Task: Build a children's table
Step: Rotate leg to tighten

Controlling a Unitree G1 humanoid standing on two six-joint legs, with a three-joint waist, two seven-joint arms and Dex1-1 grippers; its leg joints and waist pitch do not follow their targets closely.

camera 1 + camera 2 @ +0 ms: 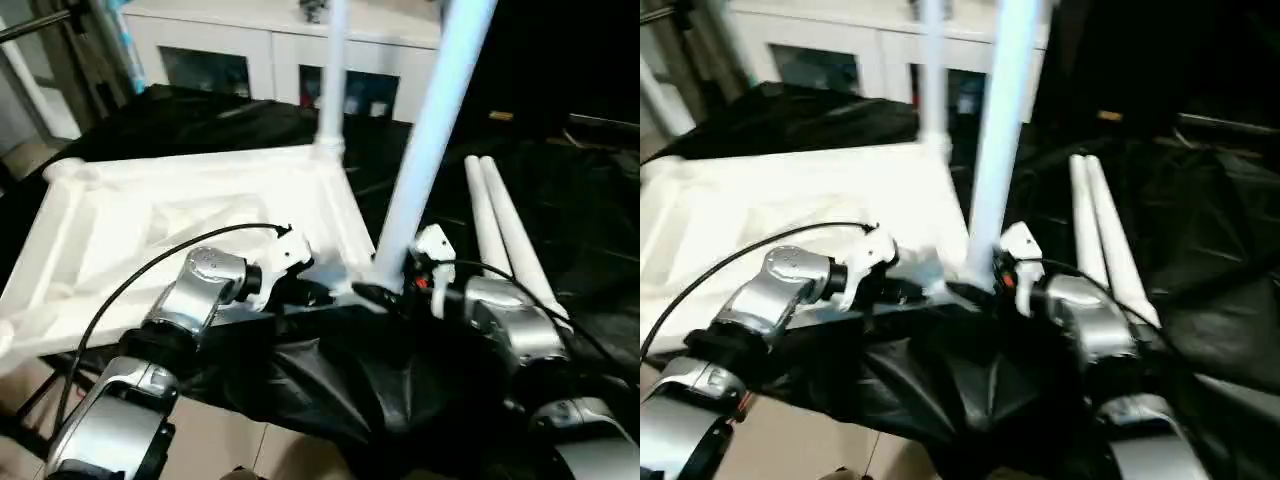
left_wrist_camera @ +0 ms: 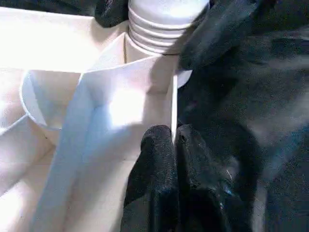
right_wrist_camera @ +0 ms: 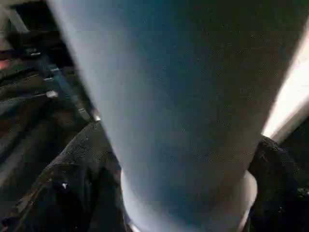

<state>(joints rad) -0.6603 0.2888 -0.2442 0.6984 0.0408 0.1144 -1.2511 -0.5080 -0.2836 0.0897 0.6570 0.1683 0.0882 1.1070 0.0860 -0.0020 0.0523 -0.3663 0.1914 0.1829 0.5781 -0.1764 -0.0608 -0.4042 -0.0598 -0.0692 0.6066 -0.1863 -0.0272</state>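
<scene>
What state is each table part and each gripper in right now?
tabletop: upside down, ribbed underside up, on black cloth.
far leg: upright in far corner socket.
near leg: tilted, base at near corner socket.
two spare legs: lying side by side.
left gripper: pinching tabletop edge.
right gripper: around near leg's base.

Tabletop (image 1: 150, 225): white, ribbed underside. 2 standing legs (image 1: 430, 130), 2 lying legs (image 1: 505, 235): white, bluish in shade. Cloth (image 1: 330, 390) beneath: black. Gripper fingers (image 2: 164, 174): black. Forearms (image 1: 195, 295): silver. Cabinet (image 1: 250, 45) behind: white, dark glass doors.
</scene>
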